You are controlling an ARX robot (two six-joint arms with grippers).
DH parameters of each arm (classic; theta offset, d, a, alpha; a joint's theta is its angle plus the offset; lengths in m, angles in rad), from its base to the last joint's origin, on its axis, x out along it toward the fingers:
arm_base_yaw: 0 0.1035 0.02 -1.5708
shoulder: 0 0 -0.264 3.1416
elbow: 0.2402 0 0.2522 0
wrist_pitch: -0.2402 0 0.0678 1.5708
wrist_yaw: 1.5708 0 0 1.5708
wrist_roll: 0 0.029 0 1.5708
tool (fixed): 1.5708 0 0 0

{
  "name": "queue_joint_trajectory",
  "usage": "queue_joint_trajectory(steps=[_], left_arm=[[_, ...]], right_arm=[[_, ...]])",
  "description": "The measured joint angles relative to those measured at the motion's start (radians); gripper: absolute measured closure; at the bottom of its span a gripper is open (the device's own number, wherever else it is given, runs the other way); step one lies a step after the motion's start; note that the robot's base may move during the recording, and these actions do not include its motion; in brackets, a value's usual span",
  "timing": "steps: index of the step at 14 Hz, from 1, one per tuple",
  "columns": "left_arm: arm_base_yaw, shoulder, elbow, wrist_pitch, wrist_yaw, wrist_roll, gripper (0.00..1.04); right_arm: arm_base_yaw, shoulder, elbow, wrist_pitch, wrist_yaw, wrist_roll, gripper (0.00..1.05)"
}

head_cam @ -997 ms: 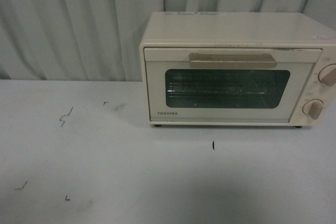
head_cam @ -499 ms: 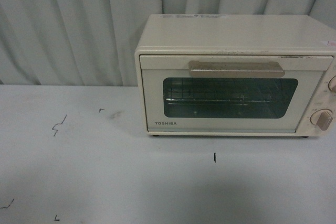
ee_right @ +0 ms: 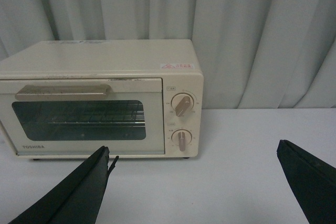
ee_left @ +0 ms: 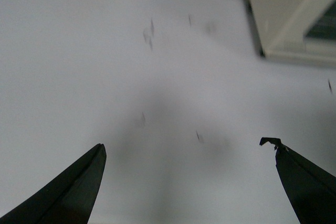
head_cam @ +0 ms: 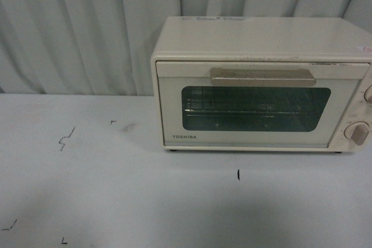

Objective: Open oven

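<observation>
now, far right on the desk (head_cam: 116, 196), the oven (head_cam: 261, 39) is sitting shut, its bar handle (head_cam: 263, 76) likely needing hooking from above and drawing down in an arc, left gripper (ee_left: 184, 142) and right gripper (ee_right: 192, 148) both showing jaws wide apart.

Both the left gripper (ee_left: 184, 144) and right gripper (ee_right: 192, 149) are showing plain black, wedge-shaped fingers (ee_left: 73, 192) (one tip is looking jagged).

Oven (head_cam: 256, 36) right side apparently off-frame
</observation>
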Motion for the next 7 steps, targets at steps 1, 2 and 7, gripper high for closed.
queue_joint_trajectory(steps=[1,2,7], left_arm=[[-0.163,0.146,0.135,-0.125,0.005,-0.194,0.07],[-0.162,0.213,0.163,-0.033,0.024,-0.270,0.07],[-0.350,0.989,0.275,0.586,0.190,-0.591,0.07]], right_arm=[[0.000,0.000,0.000,-0.002,0.003,0.000,0.06],[0.000,0.000,0.000,0.000,0.002,0.000,0.06],[0.000,0.000,0.000,0.000,0.002,0.000,0.06]])
